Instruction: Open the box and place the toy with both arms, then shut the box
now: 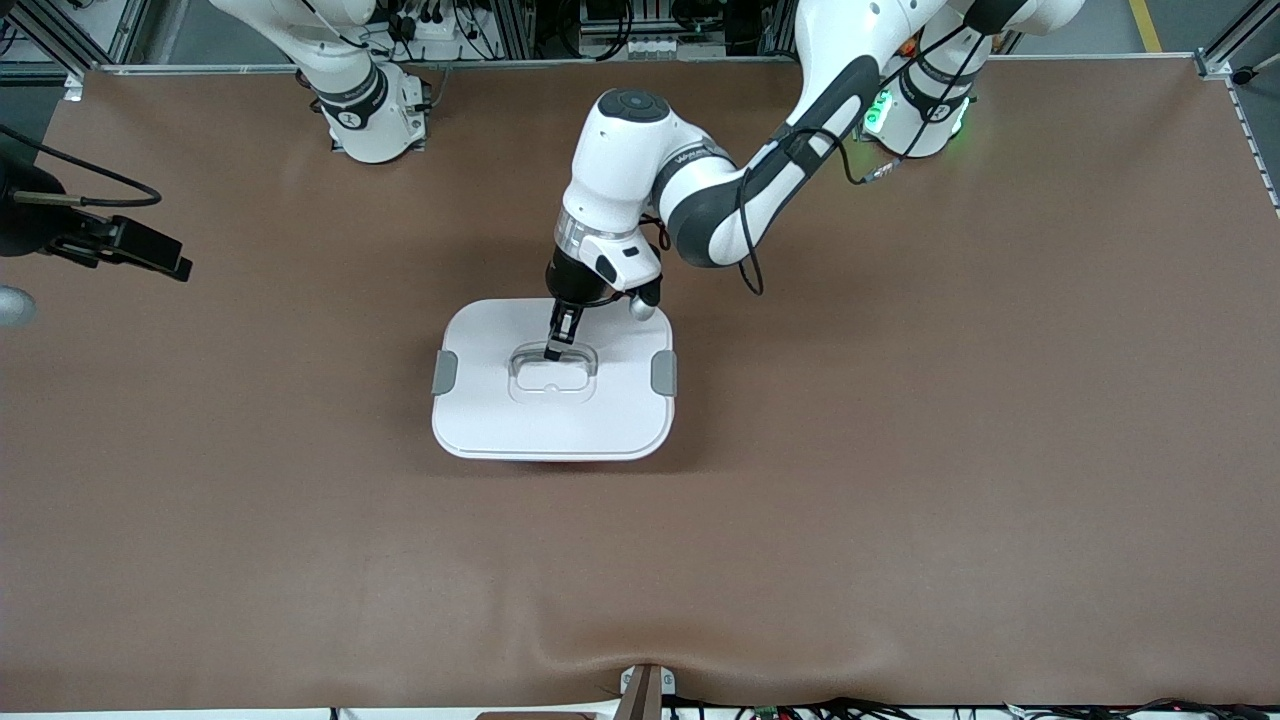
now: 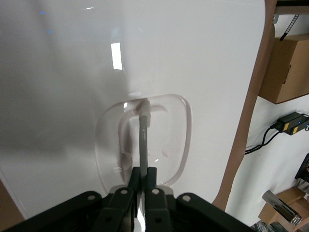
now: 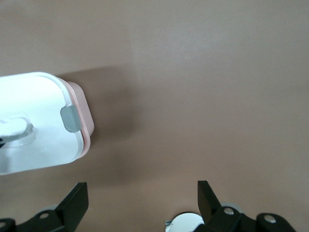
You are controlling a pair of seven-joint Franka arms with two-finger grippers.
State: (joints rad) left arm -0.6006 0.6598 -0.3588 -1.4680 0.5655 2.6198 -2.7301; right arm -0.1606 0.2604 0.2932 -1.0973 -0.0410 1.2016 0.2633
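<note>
Nearest the front camera, your box (image 1: 553, 380) hung over mid-bench, white lid (image 1: 500, 410) on, grey clips (image 1: 444, 372) down, with the left tool (image 1: 552, 352) pinched shut at the clear handle (image 1: 553, 372). No toy showed, so whether it was already inside could not be told.

From the left wrist, the closed fingers (image 2: 144, 140) gripped the raised handle; you would have done well to lower the box straight down.

From the right wrist, the right tool (image 3: 140, 203) hung wide and empty over bare bench (image 3: 203, 72), moving, well clear of the box's clip end (image 3: 71, 118); nothing blocked it.
</note>
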